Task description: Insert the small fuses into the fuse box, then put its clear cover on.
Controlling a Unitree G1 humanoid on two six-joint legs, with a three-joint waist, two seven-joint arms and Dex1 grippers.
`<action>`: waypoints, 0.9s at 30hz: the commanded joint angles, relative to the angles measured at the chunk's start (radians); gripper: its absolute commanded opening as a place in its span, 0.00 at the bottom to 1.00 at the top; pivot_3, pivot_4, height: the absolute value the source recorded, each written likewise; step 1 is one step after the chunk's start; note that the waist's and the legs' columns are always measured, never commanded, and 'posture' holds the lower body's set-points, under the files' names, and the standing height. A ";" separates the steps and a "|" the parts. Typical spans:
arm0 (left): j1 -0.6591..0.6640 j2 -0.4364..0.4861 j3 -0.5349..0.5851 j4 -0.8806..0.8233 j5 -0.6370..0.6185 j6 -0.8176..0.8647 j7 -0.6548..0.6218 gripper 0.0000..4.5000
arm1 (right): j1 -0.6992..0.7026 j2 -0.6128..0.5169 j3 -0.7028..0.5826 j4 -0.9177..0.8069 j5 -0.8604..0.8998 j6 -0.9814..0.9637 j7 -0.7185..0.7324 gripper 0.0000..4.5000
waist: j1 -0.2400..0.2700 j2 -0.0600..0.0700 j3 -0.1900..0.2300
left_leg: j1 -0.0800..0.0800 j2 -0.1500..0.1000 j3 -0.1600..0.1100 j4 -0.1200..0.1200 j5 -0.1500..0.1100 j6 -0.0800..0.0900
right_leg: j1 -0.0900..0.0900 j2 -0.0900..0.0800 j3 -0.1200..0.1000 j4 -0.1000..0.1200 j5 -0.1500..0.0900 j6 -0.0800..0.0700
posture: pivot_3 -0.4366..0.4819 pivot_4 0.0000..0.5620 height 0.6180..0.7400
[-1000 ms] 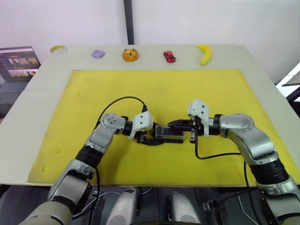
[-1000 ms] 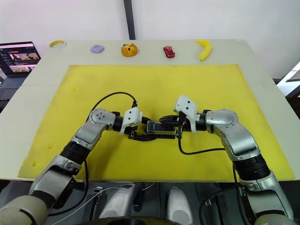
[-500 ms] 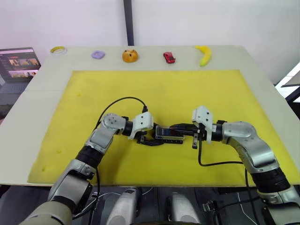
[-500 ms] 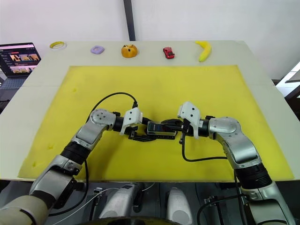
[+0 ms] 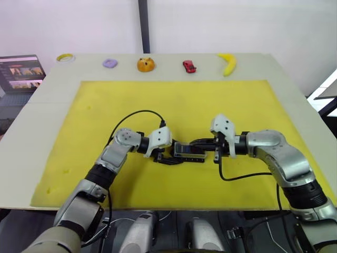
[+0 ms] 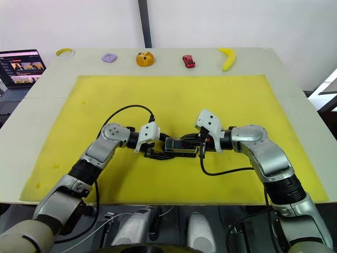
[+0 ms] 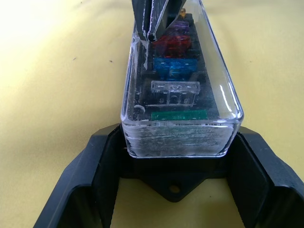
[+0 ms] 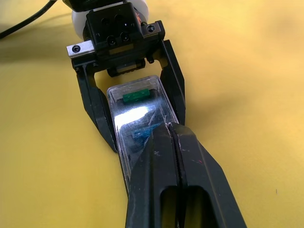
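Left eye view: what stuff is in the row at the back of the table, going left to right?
Yellow tape ring → purple ring → orange pumpkin-like toy → red toy car → banana.

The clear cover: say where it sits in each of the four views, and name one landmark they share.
Left eye view: clear cover mid-mat, between the two grippers.
Right eye view: same spot, on the fuse box.
Left wrist view: centre, between the left gripper's fingers.
Right wrist view: centre, under the right gripper's shut tips.
Shared landmark: the yellow mat.
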 commanded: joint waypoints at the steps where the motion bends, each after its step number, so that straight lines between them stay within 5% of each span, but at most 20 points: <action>1: -0.009 -0.006 0.012 -0.052 -0.026 -0.029 -0.012 0.57 | 0.114 -0.036 0.115 0.078 -0.109 0.031 -0.026 0.01 | 0.000 0.000 -0.001 | 0.000 0.000 0.000 0.000 0.000 0.000 | 0.000 0.000 0.000 0.000 0.000 0.000 | 0.48 0.27 0.96; 13: 0.023 0.013 0.039 -0.095 -0.048 0.046 0.005 0.57 | 0.081 0.033 -0.047 -0.064 0.004 -0.089 -0.084 0.01 | -0.001 0.002 -0.002 | -0.001 0.000 0.000 -0.002 0.000 0.000 | -0.001 0.000 0.000 -0.002 0.000 0.000 | 0.48 0.27 0.96; 15: 0.040 0.031 0.055 -0.121 -0.057 0.078 0.011 0.80 | 0.074 0.027 -0.105 -0.121 0.069 -0.049 -0.084 0.00 | -0.001 0.003 -0.001 | -0.001 0.000 0.000 -0.003 0.000 0.000 | -0.001 0.000 0.000 -0.002 0.000 0.000 | 0.48 0.27 0.96; 17: 0.062 0.058 0.077 -0.160 -0.077 0.119 0.015 0.99 | 0.073 0.005 -0.167 -0.187 0.138 -0.014 -0.069 0.12 | -0.001 0.004 0.000 | -0.003 0.000 0.000 -0.003 0.000 0.000 | -0.003 0.000 0.000 -0.002 0.000 0.000 | 0.48 0.27 0.96; 25: 0.264 0.366 0.309 -0.555 -0.301 0.394 -0.031 1.00 | 0.313 -0.299 -0.534 -0.348 0.366 0.129 0.134 0.97 | 0.002 0.007 0.002 | -0.004 0.001 0.000 -0.007 0.000 0.000 | -0.002 0.000 0.001 -0.006 0.000 -0.001 | 0.48 0.27 0.96; 27: 0.305 0.442 0.374 -0.616 -0.353 0.452 -0.039 1.00 | 0.380 -0.346 -0.621 -0.333 0.374 0.130 0.183 0.99 | 0.003 0.008 0.003 | -0.003 0.001 0.000 -0.007 0.000 0.000 | -0.002 0.000 0.001 -0.009 -0.001 -0.003 | 0.48 0.27 0.96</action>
